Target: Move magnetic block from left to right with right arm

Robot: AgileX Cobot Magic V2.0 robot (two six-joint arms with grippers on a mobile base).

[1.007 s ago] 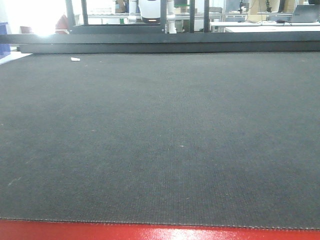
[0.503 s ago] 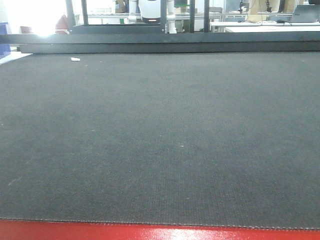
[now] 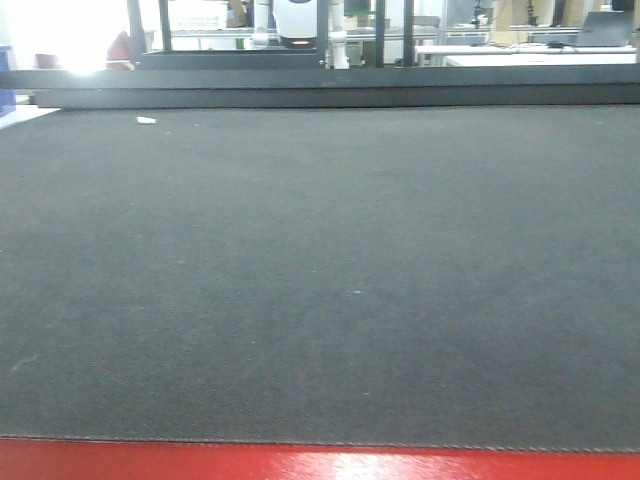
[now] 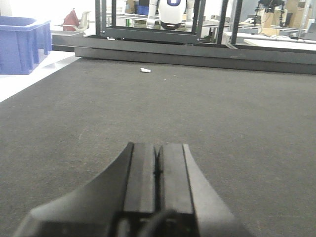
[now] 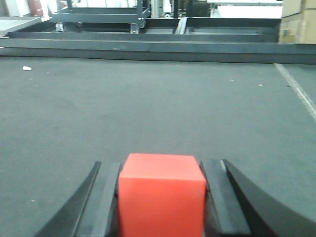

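The magnetic block (image 5: 162, 197), a plain bright-red cube, fills the gap between the two black jaws of my right gripper (image 5: 162, 165) in the right wrist view. Both jaws press flat against its sides, so the gripper is shut on it, well above the dark mat (image 5: 148, 108). In the left wrist view my left gripper (image 4: 158, 147) is shut, its two pads meeting with nothing between them. The front view holds only the dark mat (image 3: 320, 260); neither gripper nor the block shows there.
A small white scrap (image 4: 145, 70) lies far back on the mat. A black metal rail (image 3: 320, 85) runs along the far edge. A blue bin (image 4: 22, 44) stands off the mat's left side. A red strip (image 3: 320, 462) borders the near edge.
The front view has shifted slightly, with the far rail and the white scrap sitting a little lower and further left. No gripper or block appears in any of its frames.
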